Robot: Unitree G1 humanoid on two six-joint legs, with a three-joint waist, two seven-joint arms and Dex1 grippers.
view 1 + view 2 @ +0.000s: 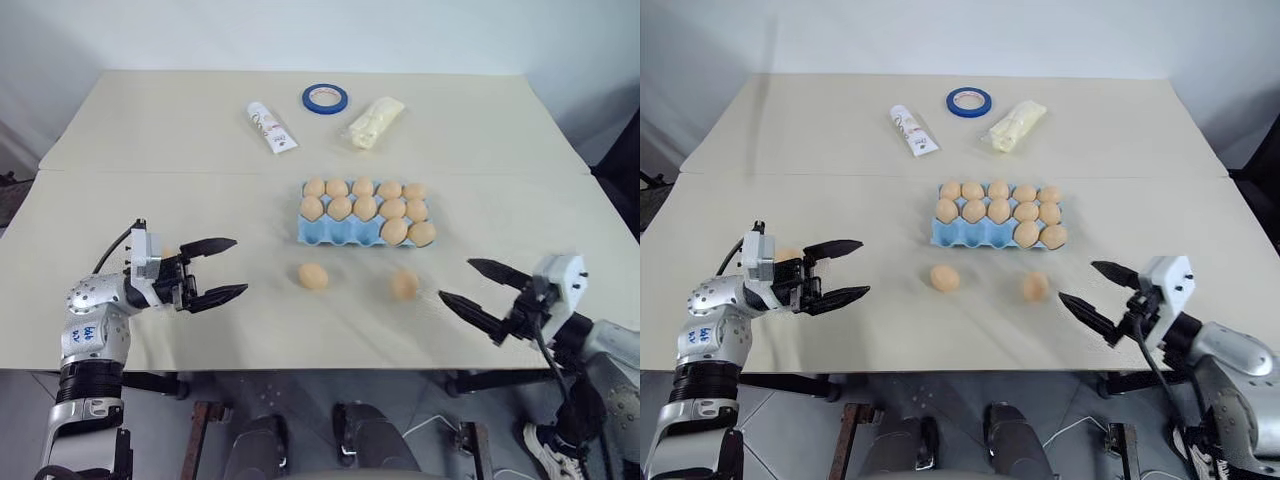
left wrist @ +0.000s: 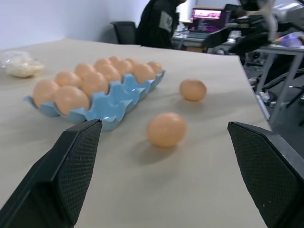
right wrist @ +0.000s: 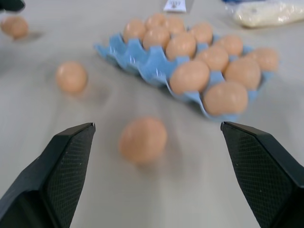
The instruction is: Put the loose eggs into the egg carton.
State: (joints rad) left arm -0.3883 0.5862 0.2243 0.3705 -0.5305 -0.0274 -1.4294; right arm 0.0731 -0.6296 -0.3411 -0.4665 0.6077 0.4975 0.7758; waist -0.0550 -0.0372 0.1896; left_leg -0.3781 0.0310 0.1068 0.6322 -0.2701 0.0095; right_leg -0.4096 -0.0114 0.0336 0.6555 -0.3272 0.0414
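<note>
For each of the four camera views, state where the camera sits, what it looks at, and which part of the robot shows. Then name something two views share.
Left eye, right eye: on the head, looking down at the table; both arms show.
Left wrist: behind the open left gripper, facing the egg carton and loose eggs.
Right wrist: behind the open right gripper, facing the same carton.
Shared: both wrist views show the carton.

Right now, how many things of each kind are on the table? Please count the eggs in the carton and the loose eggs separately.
Eggs in the carton: 12
Loose eggs: 3
Egg carton: 1
Blue tape ring: 1
White tube: 1
Clear bag: 1
Total: 19
</note>
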